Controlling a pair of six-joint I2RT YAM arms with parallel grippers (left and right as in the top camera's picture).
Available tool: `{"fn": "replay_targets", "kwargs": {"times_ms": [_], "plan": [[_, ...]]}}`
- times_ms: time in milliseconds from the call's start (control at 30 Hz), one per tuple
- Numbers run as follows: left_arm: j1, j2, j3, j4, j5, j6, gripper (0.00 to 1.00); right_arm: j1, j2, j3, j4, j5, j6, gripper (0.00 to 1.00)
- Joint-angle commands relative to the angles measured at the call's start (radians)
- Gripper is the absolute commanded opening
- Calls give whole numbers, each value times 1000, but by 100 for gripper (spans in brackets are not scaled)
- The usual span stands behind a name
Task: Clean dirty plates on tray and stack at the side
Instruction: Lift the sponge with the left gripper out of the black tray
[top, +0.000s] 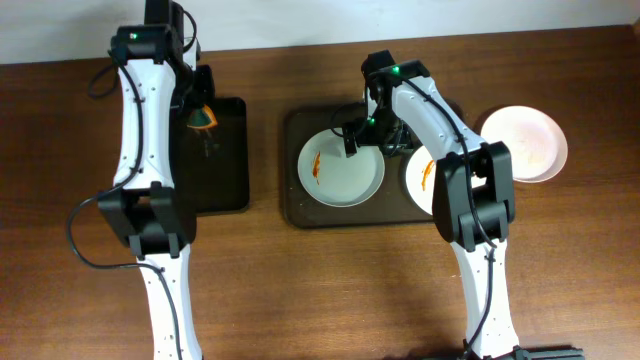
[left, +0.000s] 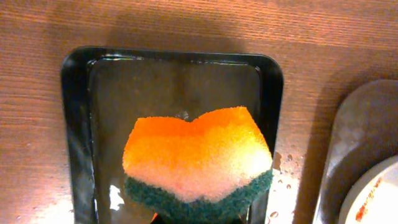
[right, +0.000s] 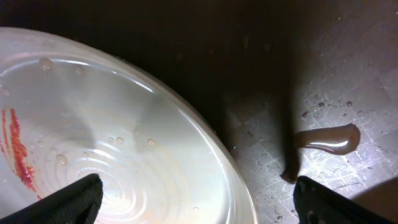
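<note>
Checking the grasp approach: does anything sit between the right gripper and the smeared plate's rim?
Nothing visible does. The right gripper is open, one finger over the plate, the other over the tray; only a small puddle lies on the tray nearby.

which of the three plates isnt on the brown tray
The plate farthest right, resting on the wooden table beside the tray. The other two, both smeared red, lie inside the tray.
</note>
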Motion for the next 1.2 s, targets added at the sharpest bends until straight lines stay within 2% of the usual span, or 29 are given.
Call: {"fn": "replay_targets", "kwargs": {"times_ms": [0,200,333,400,500,533,600,700,733,800,833,933,967,1067,1167], "plan": [[8,63,-4,-17,80,-29,0,5,16,-2,0,13,5,98],[68,-85,64,-43,201,-29,0,5,16,-2,0,13,5,98],[90,14,-153,14,279,-29,0,5,16,-2,0,13,5,98],[90,2,-136,0,280,-29,0,5,16,-2,0,13,5,98],[90,-119,-12,-36,280,-26,0,5,16,-2,0,13,5,98],[90,-164,-4,-33,276,-25,0,5,16,-2,0,13,5,98],[90,-126,-66,-35,263,-26,0,5,16,-2,0,13,5,98],[106,-14,-259,18,472,-26,0,5,16,-2,0,13,5,98],[116,-14,-282,29,483,-26,0,5,16,-2,0,13,5,98],[150,-35,-243,8,576,-25,0,5,16,-2,0,13,5,98],[175,-72,-158,-34,617,-25,0,5,16,-2,0,13,5,98],[208,-150,3,-94,622,-29,0,5,16,-2,0,13,5,98],[204,-131,-23,-114,536,-27,0,5,16,-2,0,13,5,98],[190,-25,-254,-67,567,2,0,5,16,-2,0,13,5,98],[208,-41,-251,-75,592,27,0,5,16,-2,0,13,5,98]]}}
